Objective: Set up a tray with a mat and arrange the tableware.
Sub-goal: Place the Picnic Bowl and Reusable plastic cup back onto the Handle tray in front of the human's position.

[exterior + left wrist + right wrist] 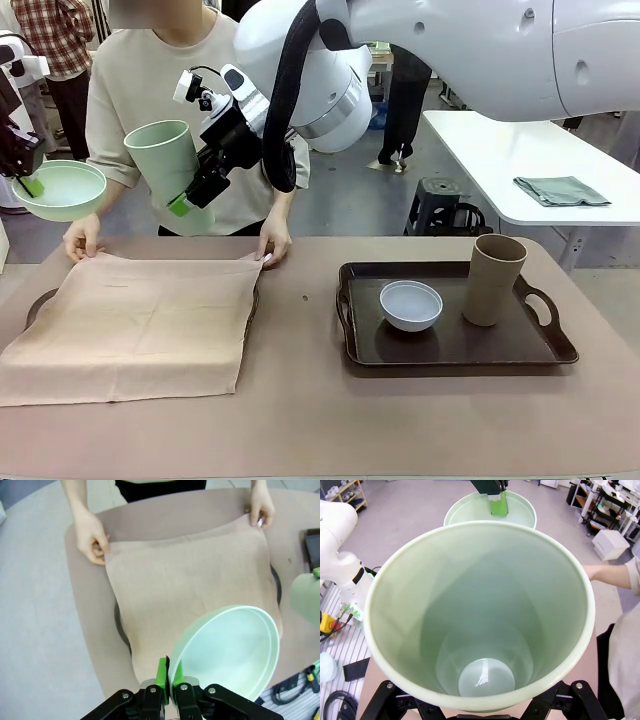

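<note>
Two aloft: left claw (pixel 169 673) pinches green bowl (pixel 230 652), right claw (pixel 187 199) clasps green cup (pixel 160 155).

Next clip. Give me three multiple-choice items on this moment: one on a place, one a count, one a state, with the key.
1. The white bowl sits: A in the tan cup; B in the dark tray; C in the left gripper.
2. Pale green pieces held in the air: A none; B one; C two.
3. The left gripper is: A shut on the pale green bowl; B open; C shut on the tan cup.
Key: 1 B, it rests on the tray floor beside the tan cup. 2 C, the bowl in the left gripper, the pale green cup in the right gripper. 3 A, it pinches the bowl's rim.
</note>
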Available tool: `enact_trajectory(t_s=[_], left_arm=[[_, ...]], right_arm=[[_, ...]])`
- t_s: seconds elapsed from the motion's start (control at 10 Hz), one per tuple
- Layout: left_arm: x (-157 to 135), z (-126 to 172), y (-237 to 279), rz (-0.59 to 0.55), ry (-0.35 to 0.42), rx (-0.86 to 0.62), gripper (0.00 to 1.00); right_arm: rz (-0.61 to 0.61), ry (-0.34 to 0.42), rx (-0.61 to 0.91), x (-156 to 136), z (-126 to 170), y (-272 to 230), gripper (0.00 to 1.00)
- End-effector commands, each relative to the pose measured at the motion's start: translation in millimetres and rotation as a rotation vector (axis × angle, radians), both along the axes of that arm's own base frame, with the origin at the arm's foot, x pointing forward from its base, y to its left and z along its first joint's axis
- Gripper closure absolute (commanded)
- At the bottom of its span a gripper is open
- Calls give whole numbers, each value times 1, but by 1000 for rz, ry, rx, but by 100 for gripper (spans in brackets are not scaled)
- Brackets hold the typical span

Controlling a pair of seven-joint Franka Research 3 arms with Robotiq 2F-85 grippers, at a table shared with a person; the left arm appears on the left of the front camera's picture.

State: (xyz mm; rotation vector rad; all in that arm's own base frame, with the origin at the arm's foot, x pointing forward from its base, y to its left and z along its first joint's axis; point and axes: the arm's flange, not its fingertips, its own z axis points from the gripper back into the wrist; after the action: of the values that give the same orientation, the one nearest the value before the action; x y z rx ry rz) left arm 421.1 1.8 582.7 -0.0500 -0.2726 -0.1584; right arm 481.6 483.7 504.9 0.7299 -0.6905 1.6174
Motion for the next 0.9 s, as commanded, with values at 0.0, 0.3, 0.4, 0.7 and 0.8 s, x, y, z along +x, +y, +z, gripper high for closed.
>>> enact_trajectory(t_s=[0.0,0.3,0.4,0.7,0.8], left_arm=[[0,0,1,-8,-12,3,100],[0,0,1,-8,-12,3,100],[0,0,1,-8,-12,3,100],[0,0,1,-8,-12,3,100],[0,0,1,-8,-12,3,100]], right_arm=[[4,1,6,-1,2,-1,100],[4,1,6,-1,2,-1,100],[4,1,6,-1,2,-1,100],[4,1,6,-1,2,-1,100],[4,1,6,-1,2,-1,100]])
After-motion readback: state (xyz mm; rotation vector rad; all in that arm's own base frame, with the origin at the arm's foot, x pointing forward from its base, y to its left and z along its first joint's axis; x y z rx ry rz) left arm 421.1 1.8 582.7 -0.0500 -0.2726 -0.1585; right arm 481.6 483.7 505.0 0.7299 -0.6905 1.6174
